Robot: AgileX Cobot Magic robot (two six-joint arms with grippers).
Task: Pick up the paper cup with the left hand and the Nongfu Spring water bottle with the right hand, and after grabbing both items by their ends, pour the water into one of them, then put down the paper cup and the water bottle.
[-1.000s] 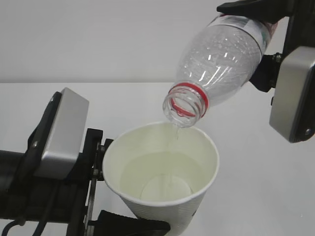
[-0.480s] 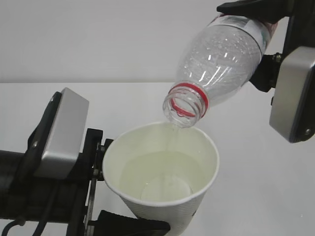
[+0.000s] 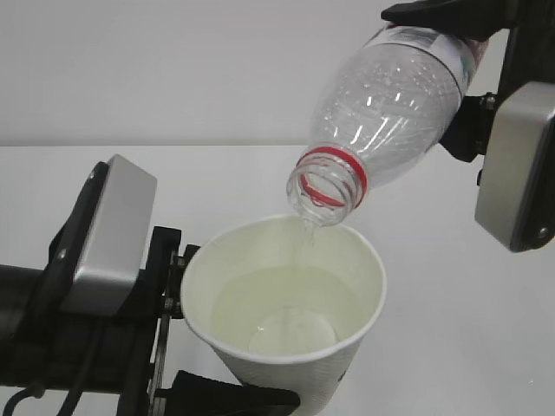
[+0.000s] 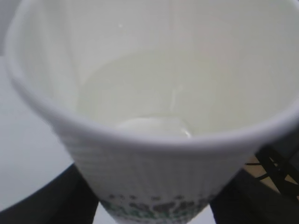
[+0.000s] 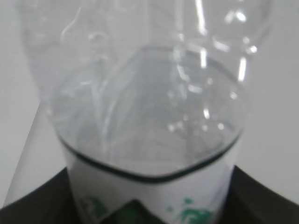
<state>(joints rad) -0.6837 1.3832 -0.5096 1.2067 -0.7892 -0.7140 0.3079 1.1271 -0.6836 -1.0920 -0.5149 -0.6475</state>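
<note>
The right hand, closed around the tipped Nongfu Spring water bottle, pours the last water into the paper cup, which the left hand grips at its base; next, I think, the bottle must be turned upright and both set down on the bench.

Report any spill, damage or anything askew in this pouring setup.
Nothing stands out. The water bottle is tipped mouth-down over the paper cup, as pouring needs, and the water sits inside the cup. No spill shows on the table.

The water in my paper cup has risen slightly; the trickle from the bottle still runs.
</note>
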